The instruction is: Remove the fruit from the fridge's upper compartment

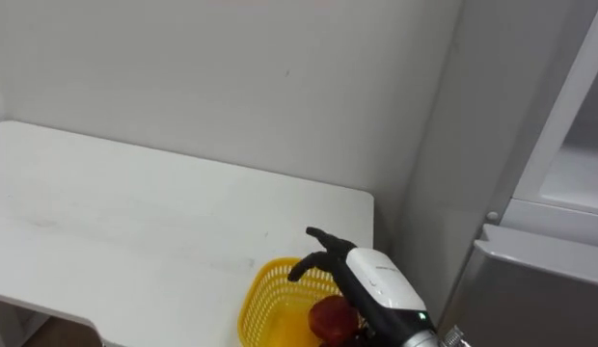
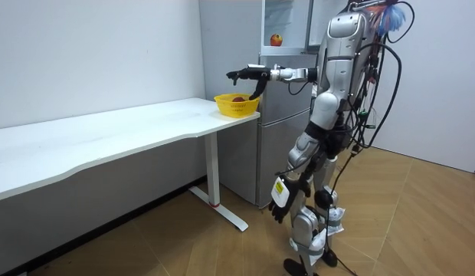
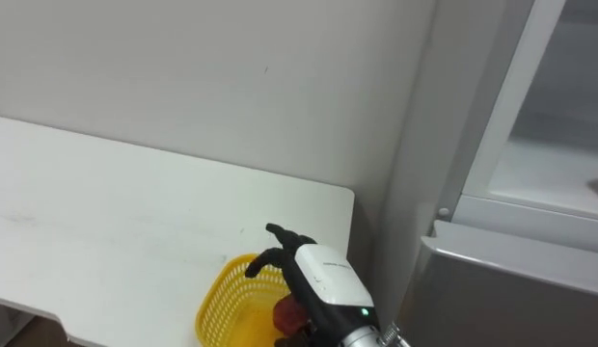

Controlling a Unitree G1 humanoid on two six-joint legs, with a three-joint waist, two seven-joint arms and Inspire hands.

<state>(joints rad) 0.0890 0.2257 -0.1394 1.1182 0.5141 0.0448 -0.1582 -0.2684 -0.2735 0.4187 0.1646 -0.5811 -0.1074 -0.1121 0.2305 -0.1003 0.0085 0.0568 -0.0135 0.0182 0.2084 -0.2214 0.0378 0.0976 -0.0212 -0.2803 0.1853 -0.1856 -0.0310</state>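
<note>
soft, even light fills the room, and the white wall [image 1: 231,77] and table [image 1: 135,222] come up bright. my right hand [image 1: 330,251] lays only a faint shade in the yellow basket [image 1: 265,294]. the fridge [image 1: 444,154] side looks greyer; beneath the table the room view is dimmer.

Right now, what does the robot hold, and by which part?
Nothing: right hand open over the basket, apple lying inside; left hand hangs down.

Long white table [image 2: 107,136] against a plain wall [image 2: 92,54], wood floor [image 2: 421,203]
</note>
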